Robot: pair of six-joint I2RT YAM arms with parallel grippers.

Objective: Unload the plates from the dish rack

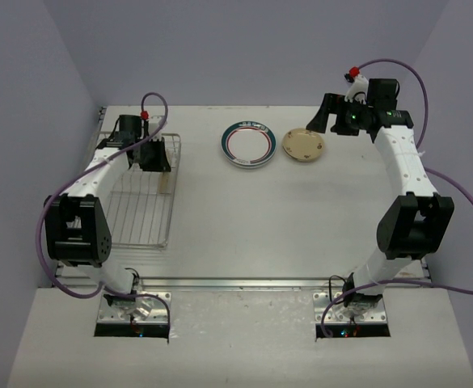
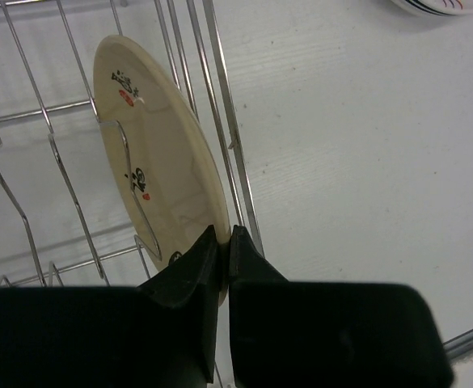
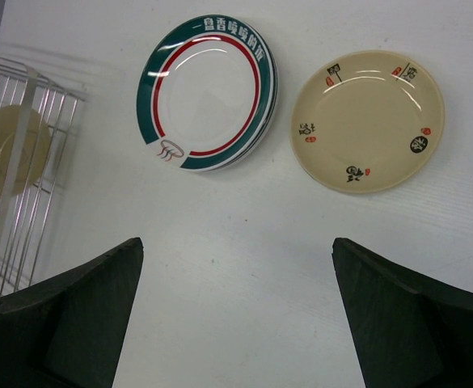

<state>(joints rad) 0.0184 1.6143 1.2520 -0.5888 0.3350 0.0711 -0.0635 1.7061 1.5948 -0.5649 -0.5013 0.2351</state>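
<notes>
Counter carries the dish rack at left, with a teal-rimmed plate and a tan plate flat side by side at far centre. I see my left pincer pinched on the rim of an upright cream plate in the rack, right pincer wide, empty.

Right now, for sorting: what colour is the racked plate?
Cream plate with dark marks; left wrist view.

We reach our left arm up the left side of the frame, and the left hand is pinched tight on the rim of a plate. Our right arm bends toward the upper right, the right hand with fingers spread wide.
</notes>
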